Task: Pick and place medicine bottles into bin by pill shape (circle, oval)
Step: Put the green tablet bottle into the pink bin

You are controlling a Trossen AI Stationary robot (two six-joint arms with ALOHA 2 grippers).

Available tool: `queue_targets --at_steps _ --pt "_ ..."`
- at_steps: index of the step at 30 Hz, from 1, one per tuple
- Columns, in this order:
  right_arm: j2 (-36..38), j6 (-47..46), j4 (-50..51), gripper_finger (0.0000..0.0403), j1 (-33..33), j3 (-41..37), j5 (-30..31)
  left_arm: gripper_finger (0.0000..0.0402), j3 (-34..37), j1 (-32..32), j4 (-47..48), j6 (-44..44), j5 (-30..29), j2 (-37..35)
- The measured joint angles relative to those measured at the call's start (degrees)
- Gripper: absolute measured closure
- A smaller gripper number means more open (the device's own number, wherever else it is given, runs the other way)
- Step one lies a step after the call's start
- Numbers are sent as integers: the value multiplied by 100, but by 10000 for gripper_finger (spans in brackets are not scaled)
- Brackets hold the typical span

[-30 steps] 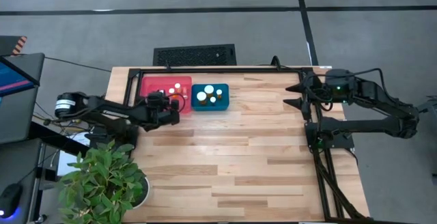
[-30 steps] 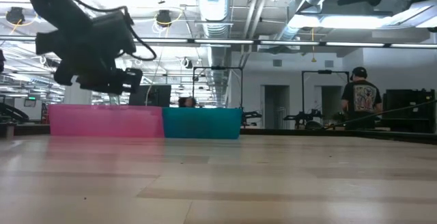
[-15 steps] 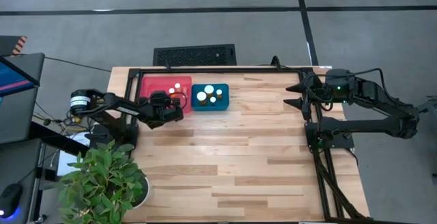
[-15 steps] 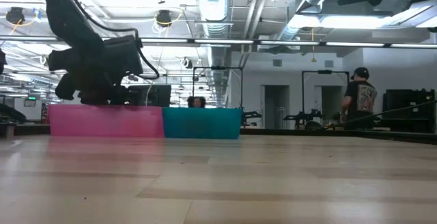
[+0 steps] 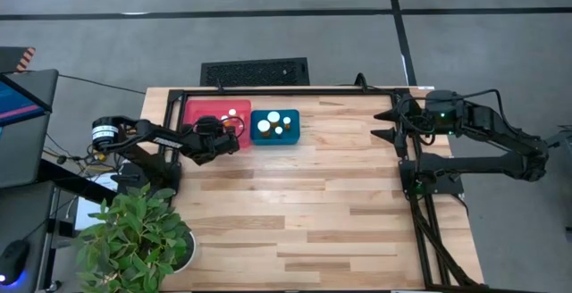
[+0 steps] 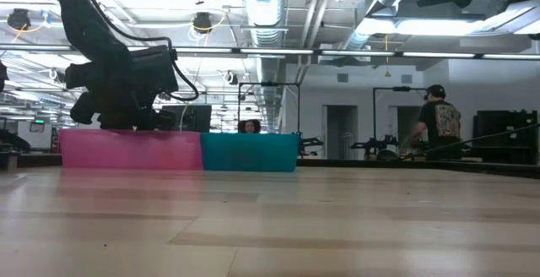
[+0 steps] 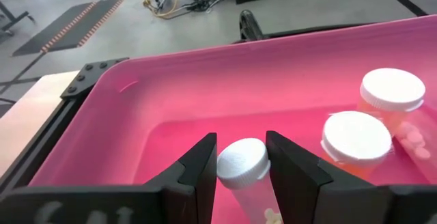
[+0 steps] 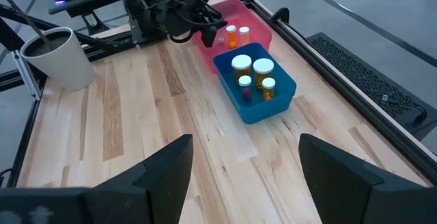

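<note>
Holding one white-capped medicine bottle [image 7: 242, 166] between nearly closed jaws, the left gripper [image 7: 240, 166] sits inside the pink bin [image 5: 201, 112], low over its floor. Pink bin: stands at the tabletop's [image 5: 313, 213] far left, touching the blue bin [image 5: 274, 138] on its right; also contains two wider-capped bottles with orange bodies [image 7: 356, 141], side by side and apart from the held one. Blue bin: holds four white-capped bottles [image 8: 253, 70], two large, two small. Right gripper [image 5: 386, 123]: parked at the tabletop's far right edge, jaws wide apart and empty. Potted plant [image 5: 134, 235]: beside the tabletop's near left corner.
</note>
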State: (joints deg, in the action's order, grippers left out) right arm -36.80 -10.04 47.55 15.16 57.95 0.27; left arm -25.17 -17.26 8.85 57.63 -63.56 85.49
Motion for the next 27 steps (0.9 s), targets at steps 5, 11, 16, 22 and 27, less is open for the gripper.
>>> queue_targets --at_steps 5,11,16,22,27 --pt "0 1 0 127 0 2 -1 295 -2 0 4 -39 76 0" --pt "0 2 0 127 0 2 0 295 -2 0 16 -36 207 -2" --pt "0 4 0 127 0 2 0 295 0 -9 27 -35 483 0" --pt "0 4 0 127 0 1 0 295 0 -9 26 -33 486 0" --pt "0 4 -1 127 0 2 -1 291 -11 -9 33 -90 480 0"
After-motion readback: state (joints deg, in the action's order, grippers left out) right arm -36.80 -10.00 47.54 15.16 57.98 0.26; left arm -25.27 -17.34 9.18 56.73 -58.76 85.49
